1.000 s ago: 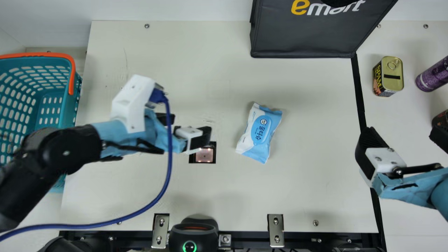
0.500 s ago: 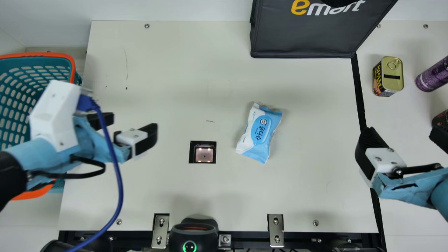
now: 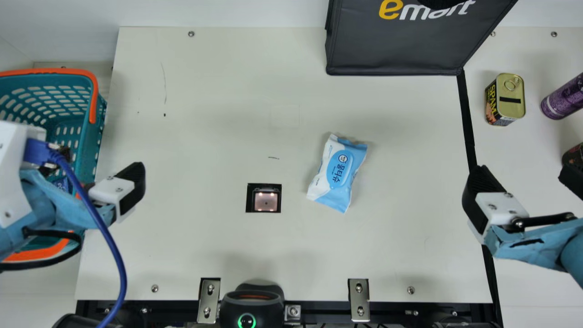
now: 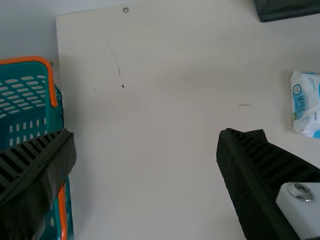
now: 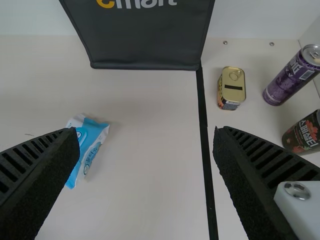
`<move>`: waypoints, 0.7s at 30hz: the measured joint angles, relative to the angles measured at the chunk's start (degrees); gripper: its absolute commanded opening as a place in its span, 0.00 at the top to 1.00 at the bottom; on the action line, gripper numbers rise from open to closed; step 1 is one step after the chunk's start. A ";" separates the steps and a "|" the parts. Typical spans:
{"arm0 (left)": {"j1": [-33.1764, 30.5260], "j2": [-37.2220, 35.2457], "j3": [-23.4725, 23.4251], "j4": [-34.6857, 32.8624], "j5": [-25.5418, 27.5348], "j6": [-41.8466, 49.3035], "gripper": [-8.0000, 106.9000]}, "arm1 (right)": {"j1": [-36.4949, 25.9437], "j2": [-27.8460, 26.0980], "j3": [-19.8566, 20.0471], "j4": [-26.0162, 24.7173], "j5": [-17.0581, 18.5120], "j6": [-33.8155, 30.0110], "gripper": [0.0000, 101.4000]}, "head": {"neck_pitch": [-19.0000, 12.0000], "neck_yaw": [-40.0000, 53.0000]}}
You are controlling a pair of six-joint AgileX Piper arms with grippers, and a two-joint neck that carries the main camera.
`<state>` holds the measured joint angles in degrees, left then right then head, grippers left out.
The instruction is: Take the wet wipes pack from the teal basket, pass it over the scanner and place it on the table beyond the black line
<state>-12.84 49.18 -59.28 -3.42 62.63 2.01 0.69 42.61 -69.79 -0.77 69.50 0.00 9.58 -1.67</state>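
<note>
item: pack (image 3: pixel 337 173), wet wipes, one. lies flat on the tabletop (image 3: pixel 391 255), right of centre in the main view, to the right of the scanner (image 3: pixel 266 201) and left of the black line (image 3: pixel 468 123); out of the basket (image 3: pixel 68 119), not beyond the line.

handling, as judged: light to middling, moist load, limp film with a softer give at the ends. skin likely slick, so a loose pinch may slide; a hard one may squash it. not fragile. best hold: across the waist, one finger to each long side, square to its slant (the crimped ends would fold and let it droop).

left gripper (image 4: pixel 147 140): wide, nothing between its fingers; left side of the main view, by the basket. right gripper (image 5: pixel 145 137): wide, also without load; right side of the main view, around the line.

views compared: main view gives the pack whole, label up. left wrist view crops it at the right edge; right wrist view has a finger across its left side. main view cuts the purple can (image 3: pixel 565 98) at the right edge; right wrist view adds its metal top.
</note>
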 measured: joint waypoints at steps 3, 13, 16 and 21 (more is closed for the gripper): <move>0.00 0.00 0.00 0.00 0.00 0.09 0.15 | 0.00 0.00 0.00 0.00 0.00 0.00 0.06 | 0.00 0.00; 0.00 0.00 0.00 0.00 0.00 0.09 0.15 | 0.00 0.00 0.00 0.00 0.00 0.00 0.06 | 0.00 0.00; 0.00 0.00 0.00 0.00 0.00 0.09 0.15 | 0.08 0.06 0.00 0.00 0.00 0.00 0.06 | 0.00 0.00; 0.00 0.00 0.00 0.00 0.00 0.09 0.15 | 1.32 1.38 0.00 0.78 -0.07 0.00 0.06 | 0.00 0.00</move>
<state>-12.84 49.18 -59.28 -3.42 62.63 2.10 2.01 43.99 -69.79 0.00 69.44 0.00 9.58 -1.67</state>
